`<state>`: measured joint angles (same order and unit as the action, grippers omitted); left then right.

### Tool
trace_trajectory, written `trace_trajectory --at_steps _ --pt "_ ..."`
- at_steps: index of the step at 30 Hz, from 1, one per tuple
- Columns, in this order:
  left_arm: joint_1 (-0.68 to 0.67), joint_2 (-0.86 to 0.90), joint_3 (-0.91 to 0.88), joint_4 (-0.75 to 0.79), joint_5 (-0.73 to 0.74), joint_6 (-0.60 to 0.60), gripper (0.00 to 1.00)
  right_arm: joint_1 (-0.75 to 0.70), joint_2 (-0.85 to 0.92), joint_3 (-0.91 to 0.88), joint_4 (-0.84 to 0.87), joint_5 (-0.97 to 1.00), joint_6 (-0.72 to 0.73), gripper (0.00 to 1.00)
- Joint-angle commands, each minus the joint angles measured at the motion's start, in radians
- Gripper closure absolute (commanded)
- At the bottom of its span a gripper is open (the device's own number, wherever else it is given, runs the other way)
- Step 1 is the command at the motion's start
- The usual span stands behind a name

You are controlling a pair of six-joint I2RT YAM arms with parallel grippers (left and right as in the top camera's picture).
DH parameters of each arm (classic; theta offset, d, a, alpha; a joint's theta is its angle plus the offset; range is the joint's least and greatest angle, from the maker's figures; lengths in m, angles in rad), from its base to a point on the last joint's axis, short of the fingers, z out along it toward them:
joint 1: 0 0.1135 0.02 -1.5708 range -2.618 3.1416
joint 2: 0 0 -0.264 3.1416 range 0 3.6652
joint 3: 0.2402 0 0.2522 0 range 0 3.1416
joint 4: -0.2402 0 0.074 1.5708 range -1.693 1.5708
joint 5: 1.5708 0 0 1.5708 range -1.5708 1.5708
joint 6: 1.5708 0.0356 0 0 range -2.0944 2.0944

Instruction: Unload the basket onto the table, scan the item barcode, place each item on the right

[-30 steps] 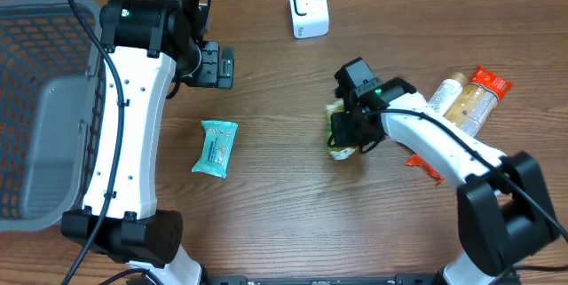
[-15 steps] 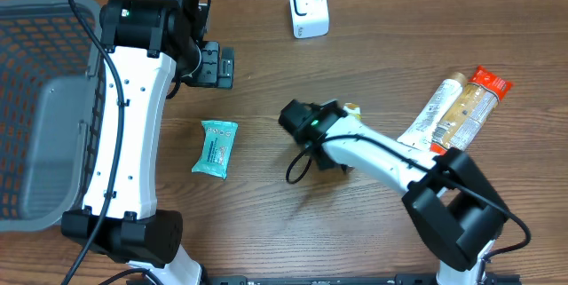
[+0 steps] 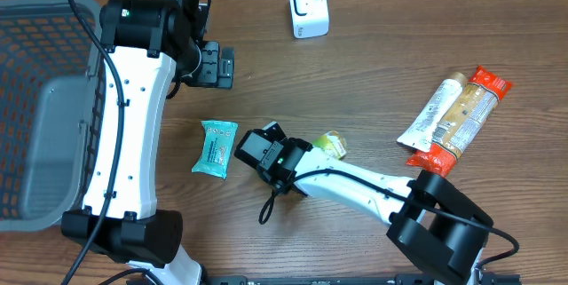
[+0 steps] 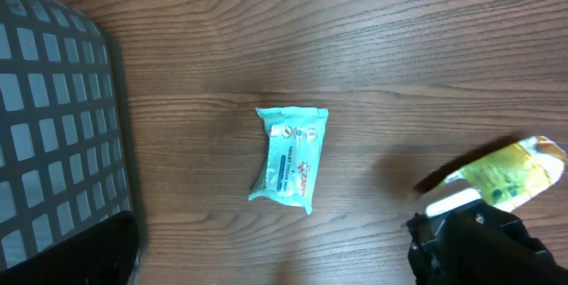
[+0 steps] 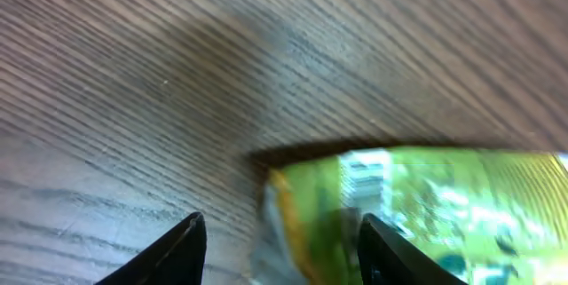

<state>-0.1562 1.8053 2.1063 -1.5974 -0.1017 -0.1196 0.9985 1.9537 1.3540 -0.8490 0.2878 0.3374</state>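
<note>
Standing parted, the right gripper (image 5: pixel 280 236) has its fingertips either side of one end of the green packet (image 5: pixel 417 205), glossy and yellow-edged, lying on the wooden table (image 5: pixel 133 72). A teal wipes pack (image 3: pixel 216 147) lies near; the white scanner (image 3: pixel 308 7) stands well apart. The left gripper (image 3: pixel 217 65) hangs wide open.

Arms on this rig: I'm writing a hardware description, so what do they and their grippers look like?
Both the left arm and right arm have white link shells with black joints. Black cables run along them. A green light glows on the left arm. The left gripper and right gripper are black.
</note>
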Motion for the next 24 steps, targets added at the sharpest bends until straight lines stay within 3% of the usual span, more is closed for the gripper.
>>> trace_trajectory --at_steps 1,8,13,24 --pt "0.005 0.008 0.001 0.002 0.002 0.015 0.0 -0.082 -0.037 0.048 -0.031 -0.086 0.042 0.42" --pt "0.005 0.008 0.001 0.002 0.002 0.015 0.0 -0.298 -0.187 0.096 -0.119 -0.272 0.04 0.32" --pt "0.005 0.008 0.001 0.002 0.002 0.015 0.0 -0.439 -0.21 0.087 -0.183 -0.436 0.021 0.33" --pt "0.005 0.008 0.001 0.002 0.001 0.015 0.0 -0.461 -0.207 -0.068 -0.154 -0.491 0.056 0.37"
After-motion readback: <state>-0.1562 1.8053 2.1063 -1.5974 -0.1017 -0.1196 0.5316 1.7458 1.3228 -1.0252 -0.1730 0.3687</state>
